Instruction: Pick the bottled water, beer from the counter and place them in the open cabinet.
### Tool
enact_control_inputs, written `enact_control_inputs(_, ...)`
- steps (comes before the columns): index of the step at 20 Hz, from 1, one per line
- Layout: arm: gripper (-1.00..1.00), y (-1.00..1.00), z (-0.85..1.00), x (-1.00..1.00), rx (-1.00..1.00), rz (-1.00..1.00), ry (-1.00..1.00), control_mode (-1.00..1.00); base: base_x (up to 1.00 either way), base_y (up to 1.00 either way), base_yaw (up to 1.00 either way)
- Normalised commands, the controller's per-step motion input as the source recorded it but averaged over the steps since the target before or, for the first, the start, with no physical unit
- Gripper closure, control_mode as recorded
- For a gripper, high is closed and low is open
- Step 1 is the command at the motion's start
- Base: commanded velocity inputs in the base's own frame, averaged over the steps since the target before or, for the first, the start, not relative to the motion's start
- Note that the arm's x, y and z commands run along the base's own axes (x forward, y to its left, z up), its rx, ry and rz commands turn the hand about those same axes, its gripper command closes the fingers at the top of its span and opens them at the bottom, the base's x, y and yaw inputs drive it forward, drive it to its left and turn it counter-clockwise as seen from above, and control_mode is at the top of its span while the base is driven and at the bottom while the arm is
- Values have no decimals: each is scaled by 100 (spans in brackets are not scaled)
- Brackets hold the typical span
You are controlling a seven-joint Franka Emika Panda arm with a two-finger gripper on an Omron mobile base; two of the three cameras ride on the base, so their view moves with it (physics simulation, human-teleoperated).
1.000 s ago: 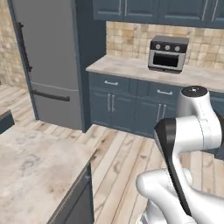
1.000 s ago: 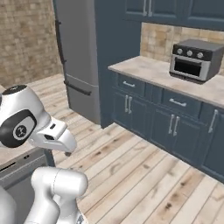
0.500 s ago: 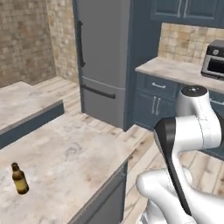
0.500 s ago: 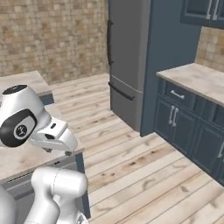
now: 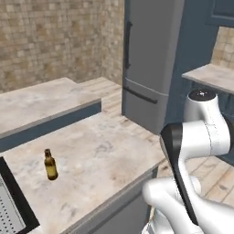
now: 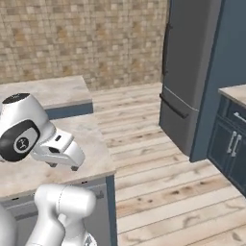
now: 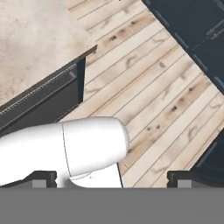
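Note:
The beer [image 5: 50, 165], a small brown bottle with a yellowish label, stands upright on the marbled counter [image 5: 100, 155], near the black sink [image 5: 13, 201] at the lower left. My arm is folded up at the counter's right end, well away from the bottle. In the hand view my gripper [image 7: 111, 178] is open with nothing between its fingertips [image 7: 43, 178], and it looks down past the counter corner [image 7: 39, 39] at the wooden floor. The bottled water and the open cabinet are out of view.
A tall grey fridge [image 5: 151, 59] stands across a wooden floor aisle [image 6: 158, 163]. Dark blue base cabinets [image 6: 233, 146] with silver handles run to its right. A second, raised counter slab [image 5: 41, 100] lies behind the beer.
The whole picture has swung: the camera has moved with the base. The fridge slid right, and the counter with the beer did too. The arm's pose is unchanged.

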Motion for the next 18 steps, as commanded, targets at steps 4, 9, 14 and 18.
enact_control_inputs(4, -100, 0, 0, 0, 0, 0, 0, 100, 44, 27, 58)
enact_control_inputs(9, -100, 0, 0, 0, 0, 0, 0, 100, 48, 33, 55)
enact_control_inputs(14, -100, 0, 0, 0, 0, 0, 0, 100, 1, 71, 38)
enact_control_inputs(18, -100, 0, 0, 0, 0, 0, 0, 100, 6, 71, 26)
